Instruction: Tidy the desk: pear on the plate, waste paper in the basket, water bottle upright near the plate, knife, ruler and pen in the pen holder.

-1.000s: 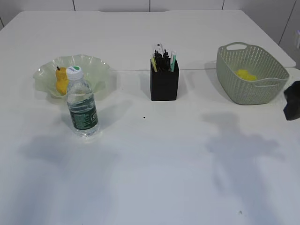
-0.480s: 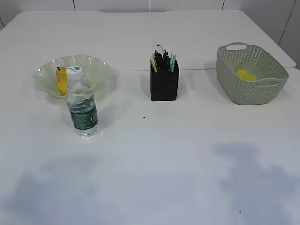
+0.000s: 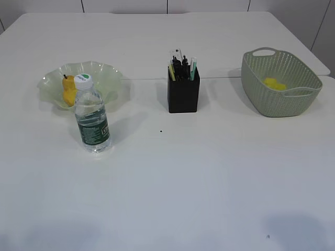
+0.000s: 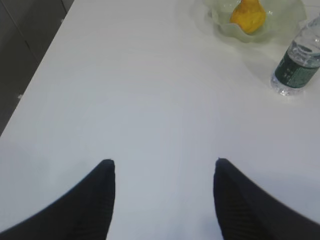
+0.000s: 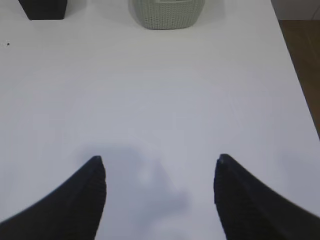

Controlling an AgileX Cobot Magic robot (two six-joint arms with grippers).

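Observation:
A yellow pear [image 3: 68, 90] lies on the pale green wavy plate [image 3: 104, 73] at the left; it also shows in the left wrist view [image 4: 247, 16]. A water bottle [image 3: 91, 115] stands upright just in front of the plate. A black pen holder [image 3: 183, 94] holds several pens and tools. Yellow waste paper [image 3: 274, 83] lies in the green basket [image 3: 261, 99]. Neither arm shows in the exterior view. My left gripper [image 4: 164, 162] is open and empty over bare table. My right gripper [image 5: 160, 159] is open and empty over bare table.
The white table's left edge [image 4: 35, 75] shows in the left wrist view and its right edge [image 5: 295, 75] in the right wrist view. The basket [image 5: 167, 12] and pen holder [image 5: 42, 9] sit at the far side of the right wrist view.
The right gripper, seen at the exterior view's right edge a second ago, has left that view. The arm shadows on the table have slid toward the near edge and faded.

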